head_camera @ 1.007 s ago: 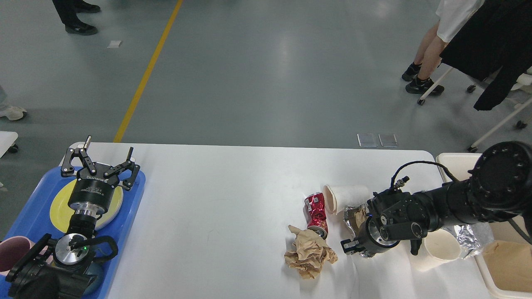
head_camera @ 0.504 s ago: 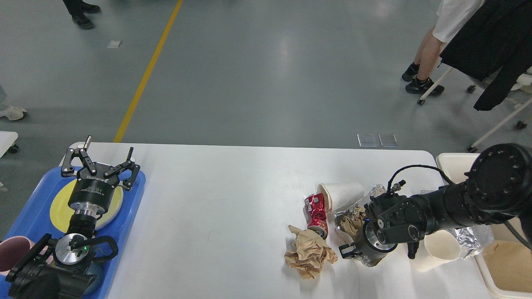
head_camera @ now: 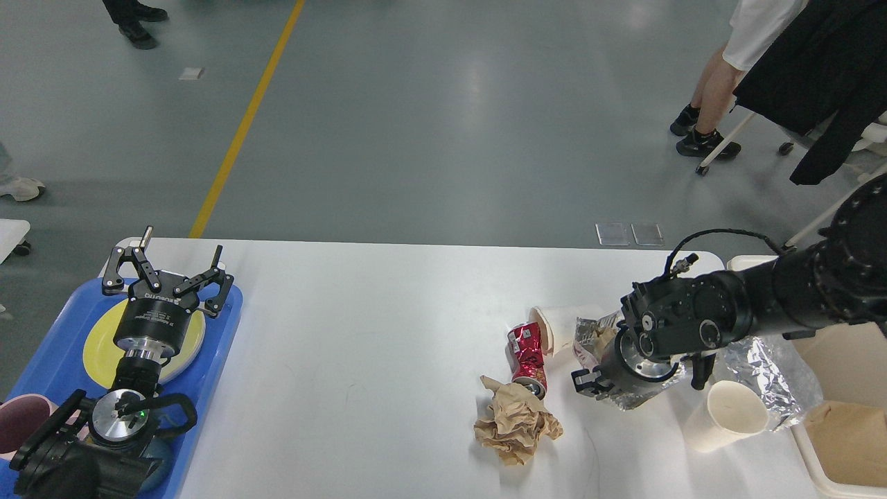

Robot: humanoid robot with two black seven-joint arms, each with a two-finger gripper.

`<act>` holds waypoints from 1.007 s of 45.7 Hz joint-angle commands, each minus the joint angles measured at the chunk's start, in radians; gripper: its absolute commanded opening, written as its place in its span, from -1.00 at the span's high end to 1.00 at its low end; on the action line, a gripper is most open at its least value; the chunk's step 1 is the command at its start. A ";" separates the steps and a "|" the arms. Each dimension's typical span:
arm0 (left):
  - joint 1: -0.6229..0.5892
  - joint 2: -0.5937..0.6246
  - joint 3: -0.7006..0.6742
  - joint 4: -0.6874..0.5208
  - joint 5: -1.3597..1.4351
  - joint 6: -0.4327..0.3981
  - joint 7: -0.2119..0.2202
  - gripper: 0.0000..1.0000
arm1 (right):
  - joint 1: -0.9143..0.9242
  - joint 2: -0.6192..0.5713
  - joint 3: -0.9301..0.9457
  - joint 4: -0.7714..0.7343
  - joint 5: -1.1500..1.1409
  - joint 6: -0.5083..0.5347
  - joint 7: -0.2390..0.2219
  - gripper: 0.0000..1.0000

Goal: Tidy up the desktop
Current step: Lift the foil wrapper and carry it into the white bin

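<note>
The white desktop (head_camera: 388, 333) fills the middle of the view. My right gripper (head_camera: 594, 380) points down and left at its right part, shut on a crumpled foil wad (head_camera: 637, 400) with brown paper inside, a little above the surface. Its fingers are mostly hidden by the wrist and the foil. To its left are a crushed red can (head_camera: 528, 350), a tipped white cup (head_camera: 558, 324) and crumpled brown paper (head_camera: 514, 426). My left gripper (head_camera: 166, 267) is open and empty above a blue tray (head_camera: 223, 312).
A cream paper cup (head_camera: 727, 416) and a loose foil sheet (head_camera: 769, 371) lie near the desktop's right edge. A cream bin (head_camera: 842, 423) stands just beyond it. The tray holds a yellow plate (head_camera: 97, 346) and a pink cup (head_camera: 17, 423). People stand beyond the table.
My right arm has risen, and the foil wad has come with it, away from the brown paper. The left arm has not moved.
</note>
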 commanded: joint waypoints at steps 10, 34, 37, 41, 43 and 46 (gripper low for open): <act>-0.001 0.000 0.000 0.000 0.000 0.002 0.000 -0.93 | 0.365 -0.006 -0.124 0.116 0.093 0.169 -0.004 1.00; -0.001 0.001 0.000 0.000 0.000 0.000 0.000 -0.93 | 0.731 -0.112 -0.444 0.285 0.196 0.341 0.186 1.00; -0.001 0.000 0.000 0.000 0.000 0.000 0.001 -0.93 | 0.735 -0.112 -0.492 0.285 0.216 0.333 0.201 1.00; -0.001 0.000 0.000 0.000 0.000 0.000 0.001 -0.93 | 0.735 -0.115 -0.541 0.276 0.248 0.330 0.201 1.00; 0.001 0.002 0.000 0.000 0.000 0.000 0.000 -0.93 | 0.733 -0.124 -0.562 0.265 0.250 0.329 0.200 1.00; 0.001 0.001 0.000 0.001 0.000 0.000 0.000 -0.93 | 0.721 -0.165 -0.587 0.239 0.251 0.318 0.200 1.00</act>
